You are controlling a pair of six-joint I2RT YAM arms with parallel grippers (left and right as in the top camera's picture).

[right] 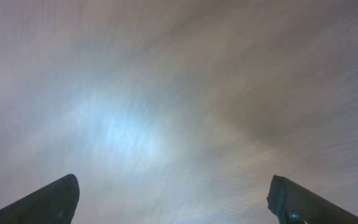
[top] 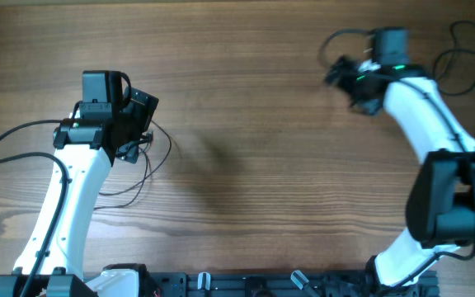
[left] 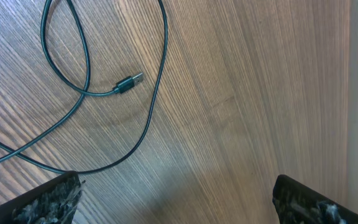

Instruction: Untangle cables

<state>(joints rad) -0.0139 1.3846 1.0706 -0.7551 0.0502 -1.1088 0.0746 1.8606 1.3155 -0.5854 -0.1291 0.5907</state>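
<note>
A thin black cable [top: 157, 165] lies in loose loops on the wooden table beside my left arm. In the left wrist view the cable [left: 151, 106] curves across the wood and its USB plug [left: 129, 83] lies free inside the loop. My left gripper [left: 176, 199] is open and empty, well above the table, with the cable passing close to its left finger. My right gripper [top: 336, 73] is at the far right of the table, blurred. In the right wrist view the right gripper [right: 173, 199] is open and empty over blurred bare wood. Another black cable [top: 468, 62] lies at the far right edge.
The wooden table [top: 254, 165] spans the view. The arm bases and a black rail [top: 246, 285] sit along the front edge. The right arm's own cable loops near its wrist [top: 345, 37].
</note>
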